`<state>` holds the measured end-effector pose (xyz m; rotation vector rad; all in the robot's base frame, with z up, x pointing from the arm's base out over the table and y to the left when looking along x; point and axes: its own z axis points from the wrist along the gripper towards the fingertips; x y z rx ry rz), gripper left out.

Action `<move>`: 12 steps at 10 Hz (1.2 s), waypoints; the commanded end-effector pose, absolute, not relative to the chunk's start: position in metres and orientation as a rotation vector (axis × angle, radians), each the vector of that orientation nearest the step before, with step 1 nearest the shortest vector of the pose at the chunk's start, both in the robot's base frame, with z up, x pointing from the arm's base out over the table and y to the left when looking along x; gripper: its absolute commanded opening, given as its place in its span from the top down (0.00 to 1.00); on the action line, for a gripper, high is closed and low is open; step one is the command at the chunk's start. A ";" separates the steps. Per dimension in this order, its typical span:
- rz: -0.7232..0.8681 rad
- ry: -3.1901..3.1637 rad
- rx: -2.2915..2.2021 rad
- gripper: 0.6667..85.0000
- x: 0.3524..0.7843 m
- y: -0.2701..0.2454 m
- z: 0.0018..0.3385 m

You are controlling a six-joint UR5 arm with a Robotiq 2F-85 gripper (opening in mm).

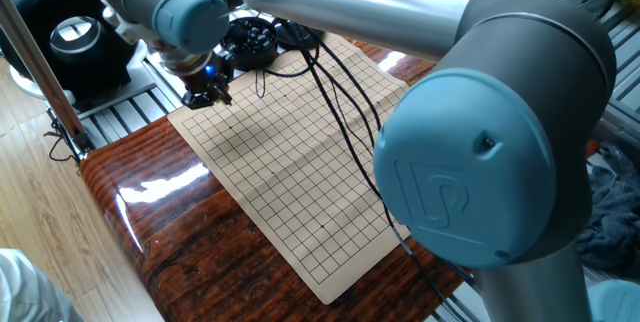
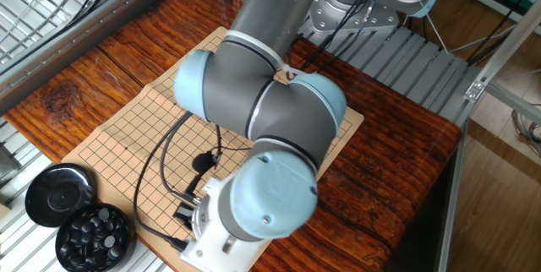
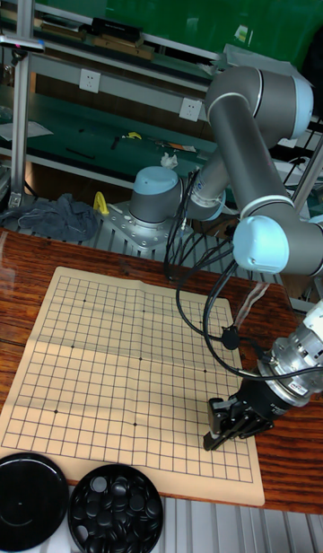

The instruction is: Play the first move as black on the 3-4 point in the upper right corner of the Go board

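**A:** Where are the fingers (image 3: 218, 433) right now? In the tall view they're low over the board (image 3: 108, 355), at its near right corner, tips pointing down at the grid. The one fixed view has them (image 1: 213, 96) at the corner nearest the bowl (image 1: 250, 42).

**B:** Yeah, same read. Can't tell if they're pinched on a stone or not though, the tips are just a dark clump in every view. No black stone on the grid anywhere I can see. The only stones visible are the pile in the bowl (image 3: 115, 513), which sits just off the board edge next to the lid (image 3: 31, 499).

**A:** So either it's carrying one or it's empty-handed. What worries you from here?

**B:** Mostly landing on the wrong crossing. The 3-4 point has no dot, so it's easy to be one line off. Also the cable (image 3: 202, 315) loops right over the board, and could snag or nudge it. And the board looks like thin folded sheet on a glossy desk (image 1: 160, 212), so a hard press might slide it.

**A:** Plus a glossy stone could skid when dropped.
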<state>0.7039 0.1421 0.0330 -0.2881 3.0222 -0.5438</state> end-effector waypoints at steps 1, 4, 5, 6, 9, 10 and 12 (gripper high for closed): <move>-0.546 3.028 -0.257 0.99 0.702 0.151 0.033; -0.610 3.002 -0.298 0.99 0.707 0.139 0.033; -0.608 3.002 -0.298 0.99 0.706 0.139 0.031; -0.608 3.002 -0.298 0.99 0.705 0.139 0.030; -0.540 3.013 -0.258 0.99 0.703 0.152 0.025; -0.505 3.023 -0.237 0.99 0.701 0.158 0.023; -0.549 3.010 -0.242 0.99 0.704 0.152 0.022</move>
